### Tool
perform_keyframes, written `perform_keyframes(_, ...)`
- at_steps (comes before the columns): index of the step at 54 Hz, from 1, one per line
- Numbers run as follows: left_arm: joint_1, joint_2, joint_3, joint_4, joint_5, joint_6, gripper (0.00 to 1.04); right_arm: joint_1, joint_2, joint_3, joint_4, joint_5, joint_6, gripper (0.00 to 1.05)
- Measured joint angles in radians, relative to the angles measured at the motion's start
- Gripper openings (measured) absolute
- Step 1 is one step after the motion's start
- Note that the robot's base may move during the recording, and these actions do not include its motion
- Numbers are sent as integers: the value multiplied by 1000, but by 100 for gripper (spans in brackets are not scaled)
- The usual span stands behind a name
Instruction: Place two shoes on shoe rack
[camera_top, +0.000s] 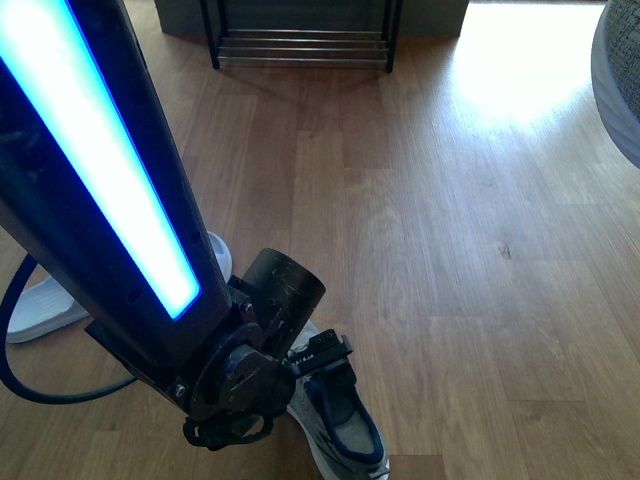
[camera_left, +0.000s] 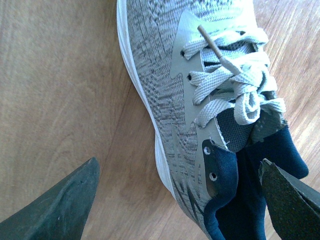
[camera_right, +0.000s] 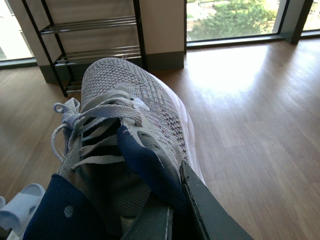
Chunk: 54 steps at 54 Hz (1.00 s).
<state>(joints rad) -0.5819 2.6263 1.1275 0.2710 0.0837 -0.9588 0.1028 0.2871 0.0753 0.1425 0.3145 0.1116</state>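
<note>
A sunlit wooden floor (camera_top: 480, 250) runs to a big window (camera_right: 232, 22) showing green trees (camera_right: 250, 12).

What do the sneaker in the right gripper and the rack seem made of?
Sneaker: matte grey knit fabric, weave visible; navy lining looks like soft textile. Rack: thin shiny bars, probably chrome-like metal; frame matte black, likely painted metal.

I'm looking over a pale wood plank floor (camera_top: 450, 280); a bright patch of sunlight (camera_top: 520, 70) washes out its far right; behind it, a beige wall (camera_right: 161, 25) with dark skirting (camera_right: 165, 61) (greyish), and a floor-length window (camera_right: 235, 20) showing green trees.
</note>
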Motion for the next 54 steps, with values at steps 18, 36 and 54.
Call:
perform_keyframes(18,3,91,77,-5,72,-79,95,0,0,0,0,0,0,1)
perform_keyframes(36,7,138,113,-64,63,-46,95,0,0,0,0,0,0,1)
perform_keyframes(54,6,140,135,-121,47,-9,27,0,0,0,0,0,0,1)
